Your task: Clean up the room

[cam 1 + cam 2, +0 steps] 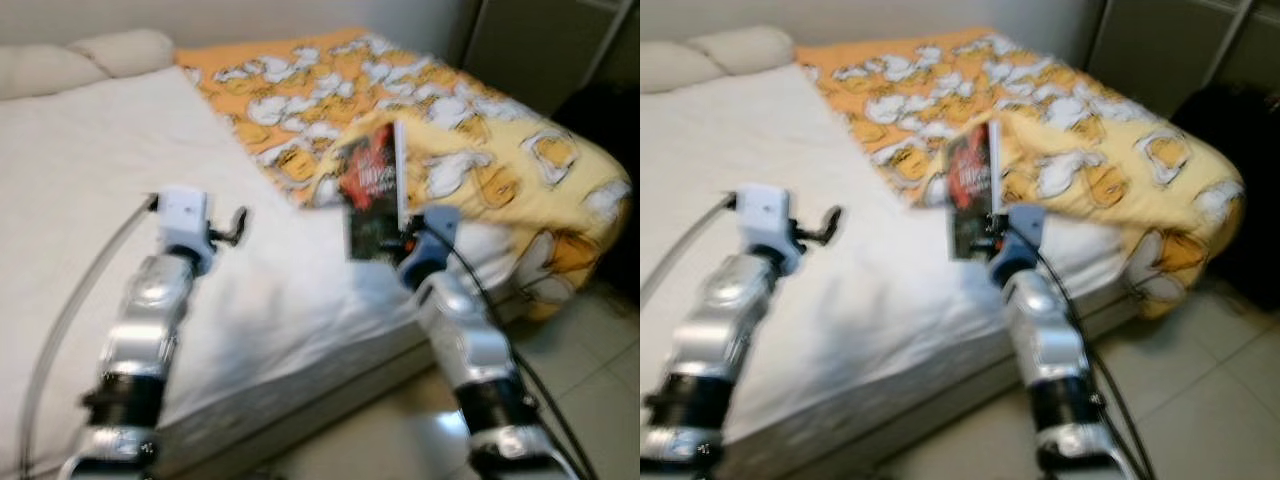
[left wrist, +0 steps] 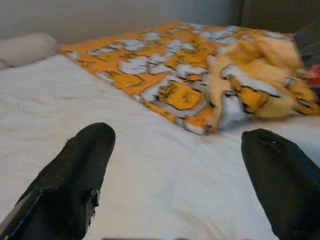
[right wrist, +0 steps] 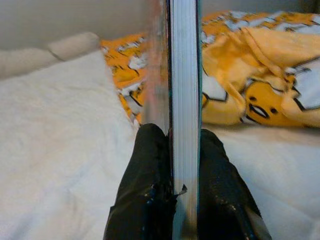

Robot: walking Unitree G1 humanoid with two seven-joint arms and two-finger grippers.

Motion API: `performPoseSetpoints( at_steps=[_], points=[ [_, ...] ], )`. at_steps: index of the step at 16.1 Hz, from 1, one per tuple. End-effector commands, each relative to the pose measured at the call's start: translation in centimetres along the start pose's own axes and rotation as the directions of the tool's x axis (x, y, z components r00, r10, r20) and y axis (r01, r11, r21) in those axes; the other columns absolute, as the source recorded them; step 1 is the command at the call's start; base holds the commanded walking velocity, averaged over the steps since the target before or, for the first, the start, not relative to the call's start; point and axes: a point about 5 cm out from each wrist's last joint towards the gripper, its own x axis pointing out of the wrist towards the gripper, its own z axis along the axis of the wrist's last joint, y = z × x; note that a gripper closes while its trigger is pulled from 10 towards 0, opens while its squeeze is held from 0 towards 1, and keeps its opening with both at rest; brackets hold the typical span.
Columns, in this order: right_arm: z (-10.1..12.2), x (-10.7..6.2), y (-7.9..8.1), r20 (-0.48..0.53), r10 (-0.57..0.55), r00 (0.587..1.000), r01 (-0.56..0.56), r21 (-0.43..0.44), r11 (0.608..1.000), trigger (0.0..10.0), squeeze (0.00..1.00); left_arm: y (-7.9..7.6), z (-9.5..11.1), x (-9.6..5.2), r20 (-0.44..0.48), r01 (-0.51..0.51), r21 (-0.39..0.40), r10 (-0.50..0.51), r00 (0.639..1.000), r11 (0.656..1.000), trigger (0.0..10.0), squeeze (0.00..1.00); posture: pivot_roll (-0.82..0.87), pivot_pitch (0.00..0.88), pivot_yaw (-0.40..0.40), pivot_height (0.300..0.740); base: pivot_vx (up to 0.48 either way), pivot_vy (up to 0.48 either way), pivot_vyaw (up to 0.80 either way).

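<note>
White sheet (image 1: 90,190) covers most of the bed (image 1: 940,400), and a yellow-and-orange blanket (image 1: 470,130) with cartoon figures is bunched over its far right part, with one corner hanging toward the tiled floor (image 1: 590,380). Two pale pillows (image 1: 80,60) are seen at the head, against the wall.

A book (image 1: 372,190) with a dark red-and-black cover is held upright above the sheet, just in front of the blanket's near edge. It is pinched at its lower edge by the right gripper (image 3: 185,150), whose two black fingers (image 3: 145,190) are pressed against the covers on either side, with the white page block between them.

The left gripper (image 2: 177,165) is held over the bare sheet, well apart from the book, with its fingers (image 2: 75,175) spread wide and nothing between them. The blanket's folded edge is seen beyond it.

A dark cabinet (image 1: 540,50) stands past the bed's far right corner. The head views are slightly blurred.
</note>
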Motion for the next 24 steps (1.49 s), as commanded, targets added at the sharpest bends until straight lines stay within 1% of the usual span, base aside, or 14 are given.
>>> performPoseSetpoints(
  at_steps=[1, 6, 7, 9, 10, 11, 12, 20, 22, 24],
  points=[
    [1.22, 0.13, 0.16, 0.053, 0.007, 0.999, -0.007, 0.002, 1.000, 10.0, 0.00, 0.75, 0.31, -0.10, 0.009, -0.021, 0.016, 0.021, 1.000, 1.000, 10.0, 0.57, 0.01, 0.000, -0.014, 0.740, 0.000, 0.424, 0.00],
    [1.09, 0.09, 0.39, 0.047, 0.022, 0.999, -0.021, -0.023, 1.000, 10.0, 0.00, 0.73, 0.17, -0.20, 0.008, -0.019, 0.016, 0.019, 1.000, 1.000, 10.0, 0.58, 0.01, 0.000, -0.013, 0.740, 0.000, 0.420, 0.00],
    [1.13, 0.10, 0.45, 0.047, 0.031, 0.998, -0.029, -0.039, 0.999, 10.0, 0.00, 0.69, 0.13, -0.23, 0.005, -0.019, 0.008, 0.019, 1.000, 1.000, 10.0, 0.57, 0.01, 0.000, -0.013, 0.740, 0.000, 0.304, 0.00],
    [1.15, 0.09, 0.73, 0.041, 0.057, 0.998, -0.055, -0.058, 0.997, 10.0, 0.00, 0.61, 0.27, -0.26, 0.021, -0.017, 0.002, 0.017, 1.000, 1.000, 10.0, 0.55, 0.01, 0.000, -0.015, 0.740, 0.000, 0.000, 0.00],
    [1.15, 0.08, 0.87, 0.035, 0.070, 0.997, -0.068, -0.047, 0.997, 10.0, 0.00, 0.66, 0.47, -0.23, 0.032, -0.026, 0.008, 0.025, 0.999, 1.000, 10.0, 0.28, 0.01, 0.000, -0.015, 0.740, 0.000, 0.000, 0.80],
    [1.16, 0.09, 0.90, 0.033, 0.073, 0.997, -0.072, -0.035, 0.997, 10.0, 0.00, 0.70, 0.55, -0.20, 0.035, -0.027, 0.011, 0.027, 0.999, 1.000, 10.0, 0.18, 0.01, 0.000, -0.015, 0.740, 0.000, 0.000, 0.80],
    [1.13, 0.09, 0.90, 0.027, 0.079, 0.997, -0.078, -0.030, 0.996, 10.0, 0.00, 0.77, 0.71, -0.18, 0.043, -0.031, 0.020, 0.030, 0.999, 0.999, 10.0, 0.17, 0.01, 0.000, -0.015, 0.740, 0.000, 0.000, 0.80],
    [1.10, 0.08, 0.53, 0.012, 0.072, 0.997, -0.071, -0.047, 0.996, 10.0, 0.00, 0.60, 0.89, -0.17, 0.055, -0.020, 0.018, 0.019, 0.998, 1.000, 10.0, 0.18, 0.01, 0.000, -0.012, 0.740, 0.000, 0.000, 0.80],
    [1.07, 0.10, 0.26, 0.014, 0.051, 0.999, -0.050, -0.031, 0.998, 10.0, 0.00, 0.53, 0.92, -0.14, 0.056, -0.016, 0.016, 0.015, 0.998, 1.000, 10.0, 0.18, 0.01, 0.000, -0.012, 0.740, 0.000, 0.000, 0.00],
    [1.12, 0.08, -0.08, 0.017, 0.038, 0.999, -0.038, -0.014, 0.999, 10.0, 0.00, 0.34, 0.85, -0.19, 0.055, -0.001, 0.020, 0.000, 0.998, 1.000, 10.0, 0.18, 0.01, 0.000, -0.011, 0.740, 0.268, 0.000, 0.00]
  ],
)
